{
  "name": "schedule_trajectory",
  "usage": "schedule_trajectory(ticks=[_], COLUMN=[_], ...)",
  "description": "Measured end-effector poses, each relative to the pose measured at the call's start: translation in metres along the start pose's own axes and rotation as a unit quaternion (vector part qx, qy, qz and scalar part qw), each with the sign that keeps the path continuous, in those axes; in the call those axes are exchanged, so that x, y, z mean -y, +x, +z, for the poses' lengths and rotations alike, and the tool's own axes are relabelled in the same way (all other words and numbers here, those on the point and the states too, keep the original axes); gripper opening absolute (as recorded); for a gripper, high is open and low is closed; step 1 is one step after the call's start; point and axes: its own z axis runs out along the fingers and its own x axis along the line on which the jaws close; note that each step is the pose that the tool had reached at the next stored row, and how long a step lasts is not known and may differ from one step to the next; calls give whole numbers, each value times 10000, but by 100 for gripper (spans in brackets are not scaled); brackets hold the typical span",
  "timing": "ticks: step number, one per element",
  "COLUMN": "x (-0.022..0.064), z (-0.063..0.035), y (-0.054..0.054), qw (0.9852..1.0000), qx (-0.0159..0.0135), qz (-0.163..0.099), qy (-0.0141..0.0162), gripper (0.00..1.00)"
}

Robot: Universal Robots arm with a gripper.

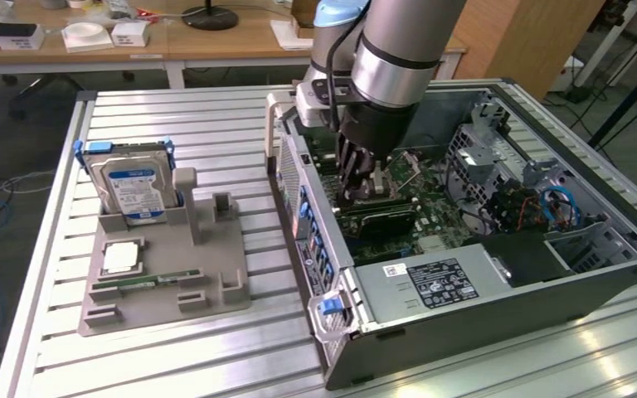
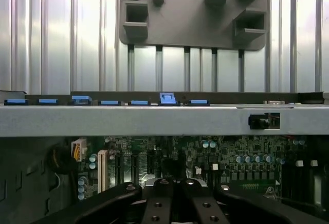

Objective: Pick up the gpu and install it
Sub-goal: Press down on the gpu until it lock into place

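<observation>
The gpu [image 1: 383, 217] sits low inside the open computer case [image 1: 540, 274], and the arm reaches straight down over it, end effector [image 1: 365, 199] pressed together right at the card's top edge.

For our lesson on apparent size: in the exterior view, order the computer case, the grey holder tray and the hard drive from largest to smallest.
1. computer case
2. grey holder tray
3. hard drive

grey holder tray [image 1: 158, 286], blue-white label on silver hard drive [image 1: 133, 189], green motherboard [image 1: 430, 199], blue clips [image 2: 167, 98] on black case [image 1: 517, 282], silver ribbed counter [image 1: 75, 348].
</observation>
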Motion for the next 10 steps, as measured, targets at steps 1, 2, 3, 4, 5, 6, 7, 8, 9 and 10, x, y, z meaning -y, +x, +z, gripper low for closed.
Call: schedule_trajectory(ticks=[1, 2, 3, 4, 5, 6, 7, 8, 9, 10], x=[13, 28, 40, 43, 43, 43, 43, 43, 44, 43], z=[0, -1, -1, -2, -1, -2, -1, -1, -1, -2], y=[0, 0, -1, 0, 0, 0, -1, -1, -1, -1], qw=[10000, 10000, 10000, 10000, 10000, 10000, 10000, 10000, 10000, 10000], qx=[2, 4, 4, 4, 4, 4, 5, 5, 5, 4], qz=[-5, -11, -14, -15, -14, -14, -14, -14, -14, -15], qy=[8, 13, 14, 14, 14, 14, 14, 14, 15, 14], gripper=[11, 11, 11, 11, 11, 11, 11, 11, 11, 11])
